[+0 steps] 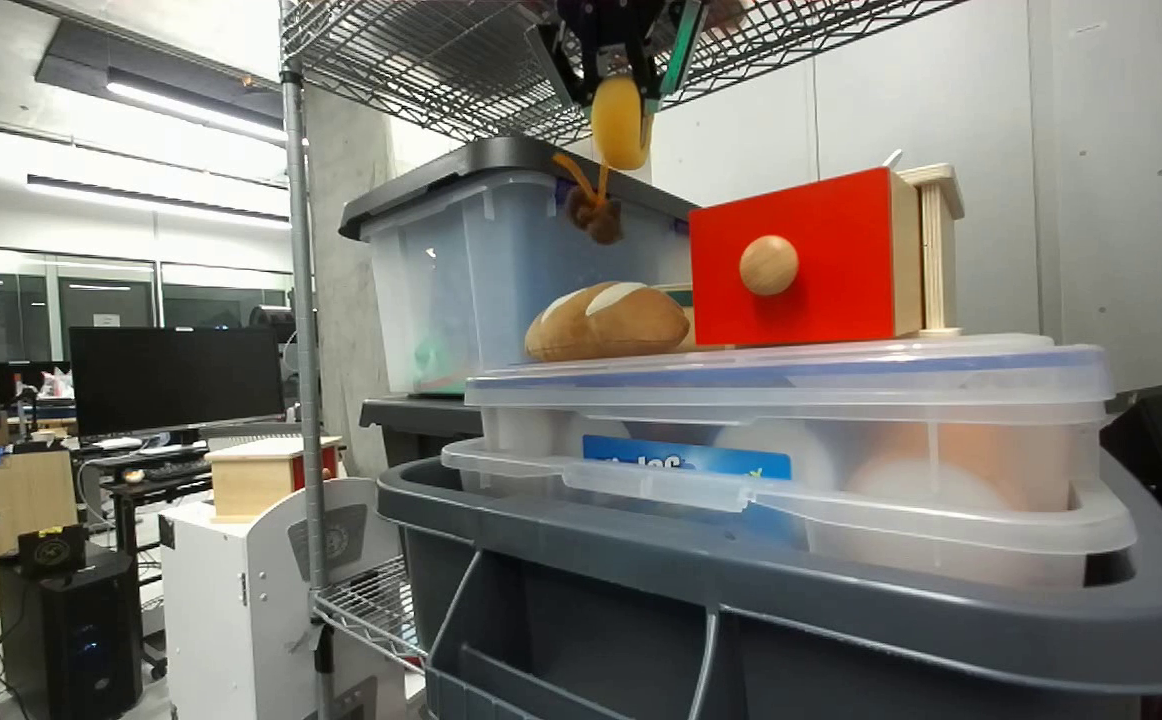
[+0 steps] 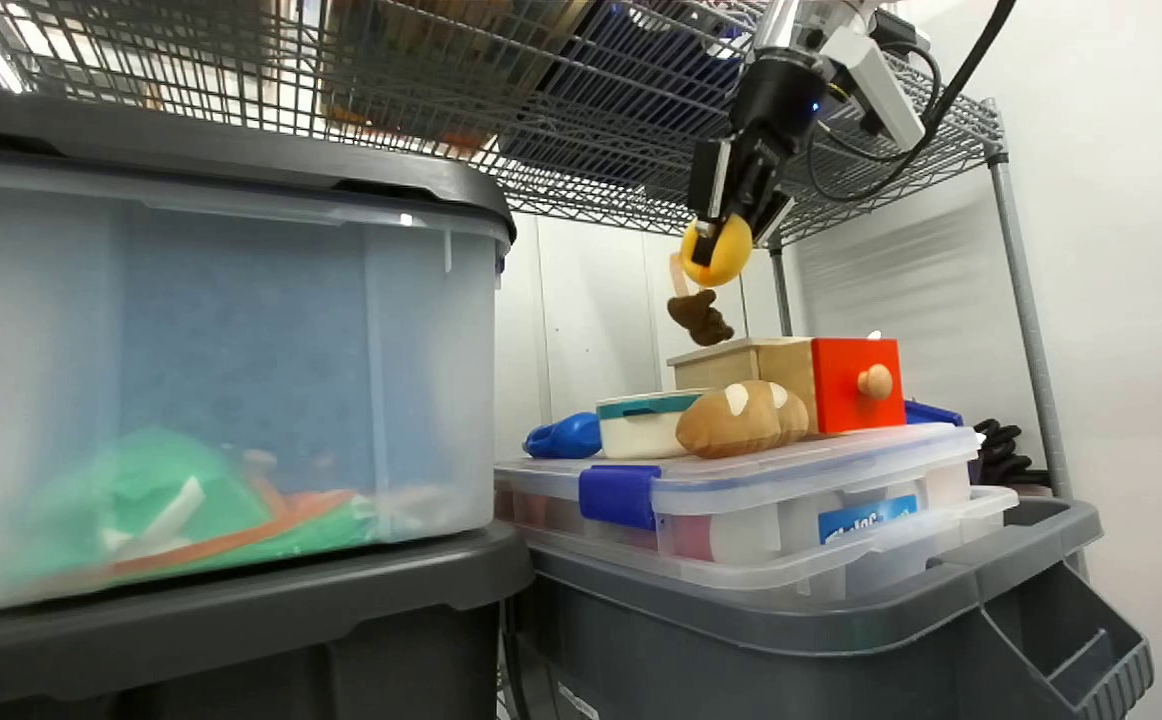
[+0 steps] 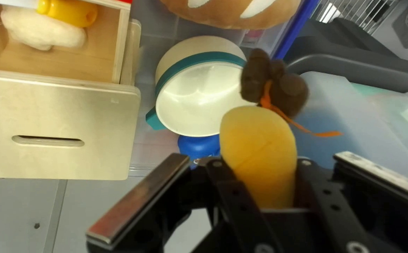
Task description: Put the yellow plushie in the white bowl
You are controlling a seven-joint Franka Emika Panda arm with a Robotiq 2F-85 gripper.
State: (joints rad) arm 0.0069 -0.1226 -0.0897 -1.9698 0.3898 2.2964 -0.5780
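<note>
1. A metal wire rack (image 1: 302, 250), its upper shelf (image 1: 421, 70) crossing the top of both exterior views.
2. Below that shelf stands a large gray tote (image 1: 641, 548), with a dark-lidded frosted bin (image 2: 241, 340) beside it. Green and orange contents (image 2: 171, 480) show hazily through the bin's wall.
3. A flat, lidded clear container (image 1: 841, 395) rests on the tote.
4. On that container sits a pale wooden box (image 1: 831, 260) with a red front and a round wooden knob (image 1: 769, 265). In the wrist view its open compartment holds a cream-colored lump (image 3: 42, 31) and a smooth yellow object (image 3: 70, 12).
5. The gripper (image 3: 261, 165) hangs above the container, its fingers (image 3: 224, 174) closed around the yellow plushie (image 3: 258, 140).
6. A tan, bread-shaped lump (image 1: 606, 320) with white marks lies on the container, near the wooden box.
7. The white bowl (image 3: 193, 102), with a teal rim, stands upright on the container, beside the wooden box and near the bread-shaped lump. A blue object (image 2: 566, 437) lies just beside the bowl.
8. The yellow plushie, bright and rounded, is in midair, higher than the bowl and outside it; in the wrist view it overlaps the bowl's edge.
9. Soft brown lumps (image 3: 274, 82) and thin orange strips (image 3: 325, 134) dangle below the plushie.
</note>
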